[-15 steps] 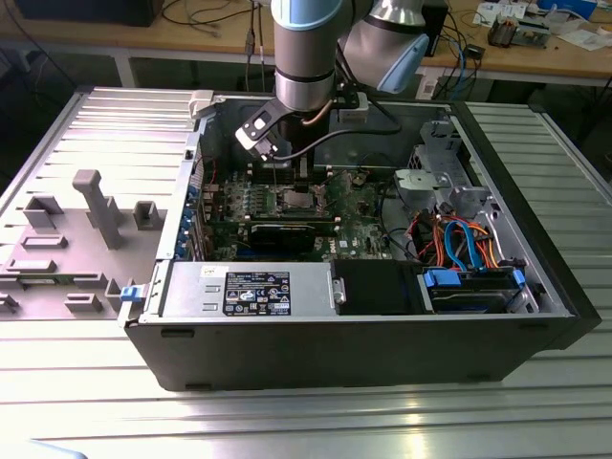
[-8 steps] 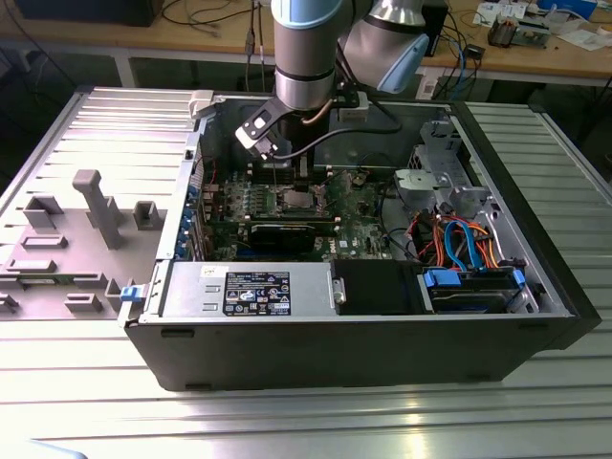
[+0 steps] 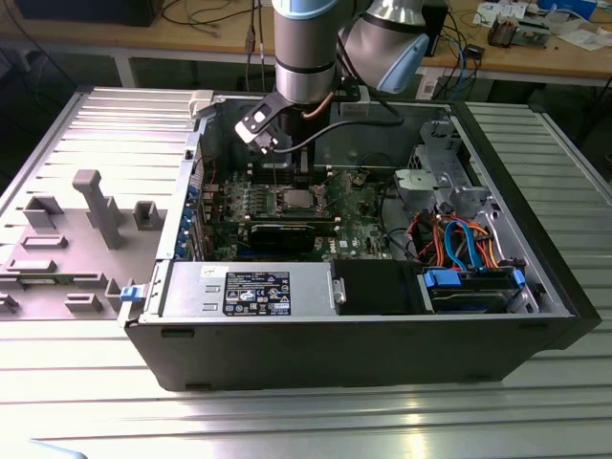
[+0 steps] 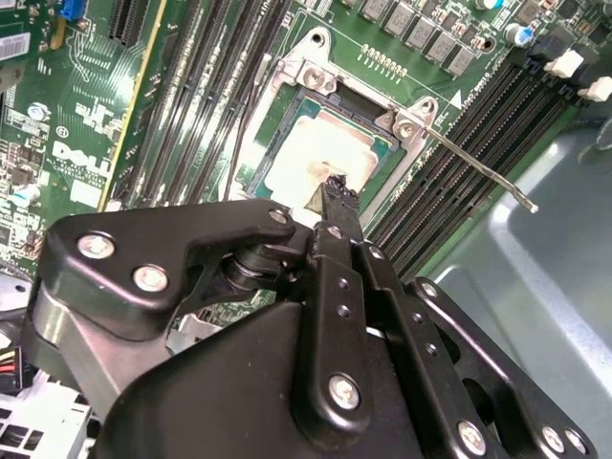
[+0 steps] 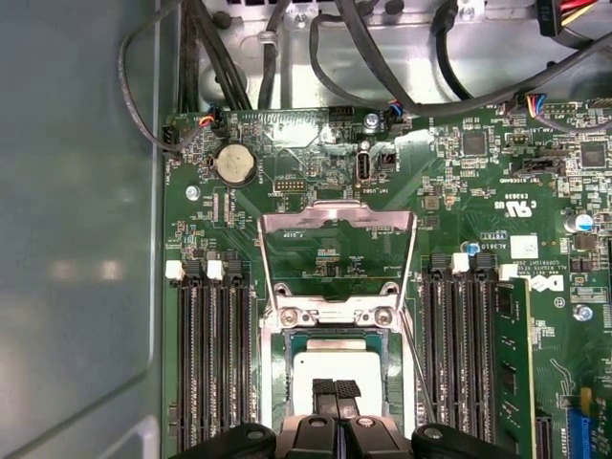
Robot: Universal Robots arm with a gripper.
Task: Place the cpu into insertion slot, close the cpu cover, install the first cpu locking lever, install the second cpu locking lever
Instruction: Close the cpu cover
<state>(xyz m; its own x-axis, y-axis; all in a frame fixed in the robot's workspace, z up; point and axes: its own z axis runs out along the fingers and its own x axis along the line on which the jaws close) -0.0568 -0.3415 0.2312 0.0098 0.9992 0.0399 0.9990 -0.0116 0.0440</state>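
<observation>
Gripper (image 5: 335,390): I read it as clenched. In both wrist views the two black fingertips lie pressed together with nothing between them. They hang directly over the cpu (image 5: 335,366), near one edge of its metal top. I cannot confirm whether they touch it.

Arm (image 3: 304,48): in the exterior view it descends almost vertically into the open computer case (image 3: 335,354). The wrist is above the motherboard (image 5: 459,191) and the fingers point straight down.

The cpu lies flat inside the insertion slot (image 5: 337,316), silver face up, with its edges square to the slot's metal rim. It is square, so it has no long axis to report.

The cpu cover (image 5: 335,220) is open. It is swung back on its hinge, away from the fingertips and toward the coin cell (image 5: 235,164). Green board shows through its window.

One locking lever (image 4: 473,164) is not hooked down. It is a thin rod, and its long axis runs from a corner of the slot slantwise out over the memory slots (image 4: 497,105), ending in a bent tip.

A black graphics card (image 3: 287,232) sits just beside the slot in the exterior view.
</observation>
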